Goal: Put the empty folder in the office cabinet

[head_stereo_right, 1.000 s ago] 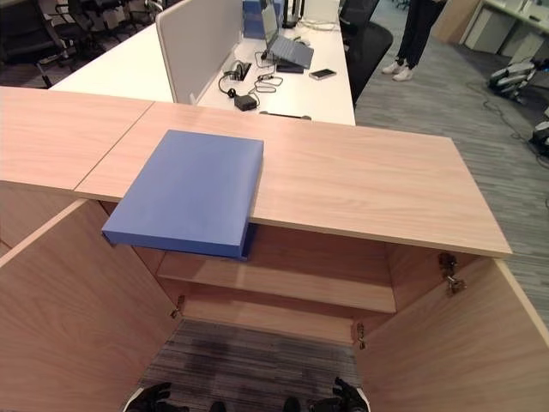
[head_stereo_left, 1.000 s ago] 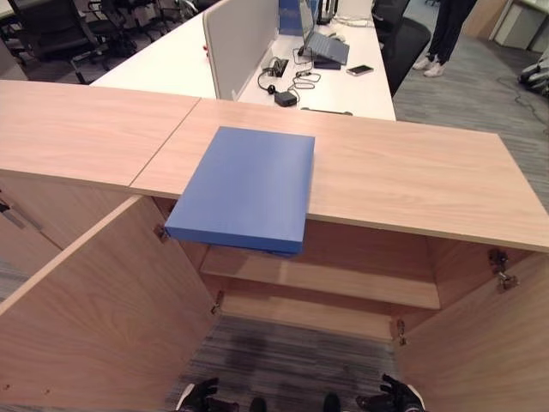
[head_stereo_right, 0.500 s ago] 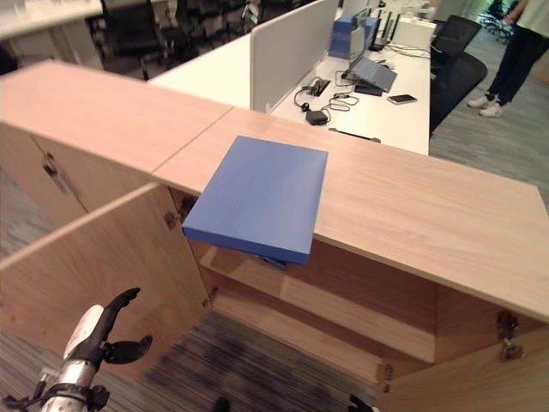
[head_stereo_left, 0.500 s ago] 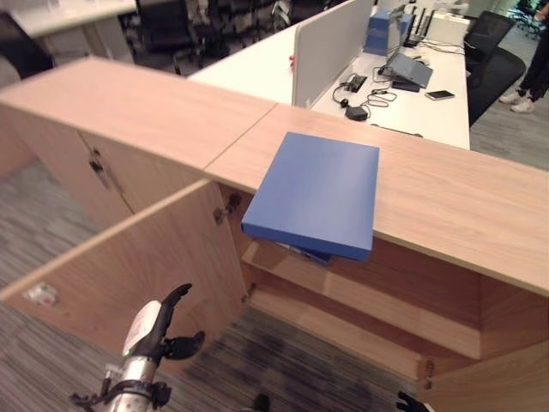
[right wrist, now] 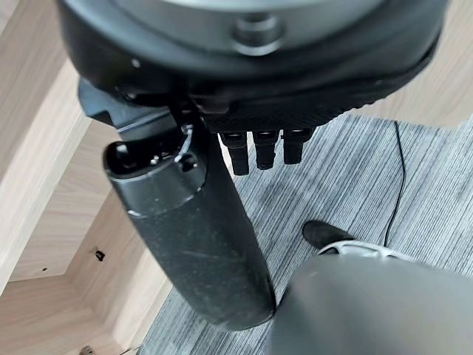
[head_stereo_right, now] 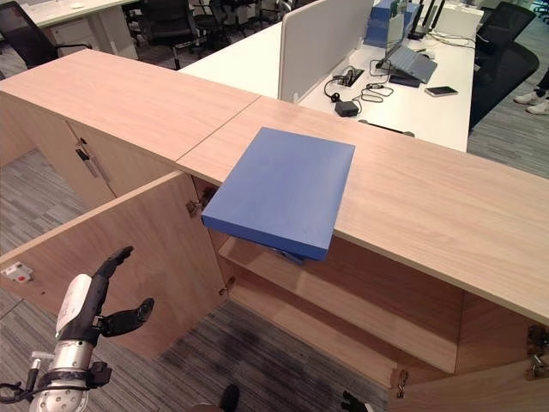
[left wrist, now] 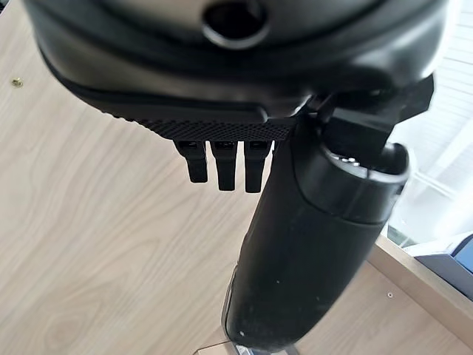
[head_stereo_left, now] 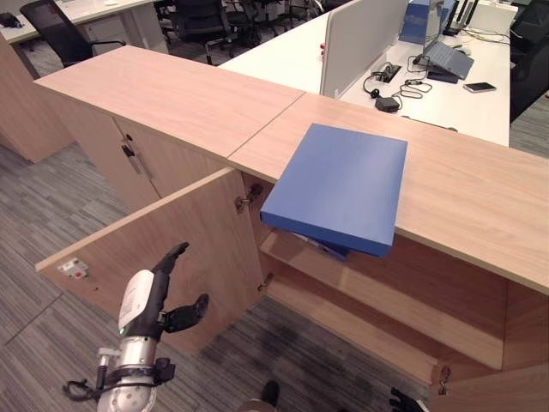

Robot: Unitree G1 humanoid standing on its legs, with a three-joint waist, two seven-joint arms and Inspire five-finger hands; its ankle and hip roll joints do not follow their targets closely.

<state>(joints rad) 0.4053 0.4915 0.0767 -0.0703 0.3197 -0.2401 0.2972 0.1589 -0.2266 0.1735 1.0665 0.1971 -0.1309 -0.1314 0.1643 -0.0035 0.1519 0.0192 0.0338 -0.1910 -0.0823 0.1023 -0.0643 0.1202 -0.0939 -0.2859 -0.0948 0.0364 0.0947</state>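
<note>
Bright even office light, soft shadow inside the cabinet (head_stereo_left: 360, 292), wrist views blurred close-up

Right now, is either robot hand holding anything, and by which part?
Nothing is held. The left robot hand is open near the cabinet door; the blue folder lies untouched atop the cabinet.

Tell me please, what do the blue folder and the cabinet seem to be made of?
The blue folder: probably matte card or plastic board; flat, even colour, no shine. The cabinet: seemingly wood-grain laminate board; light, regular grain on its top and on the open left door, metal hinges.
</note>
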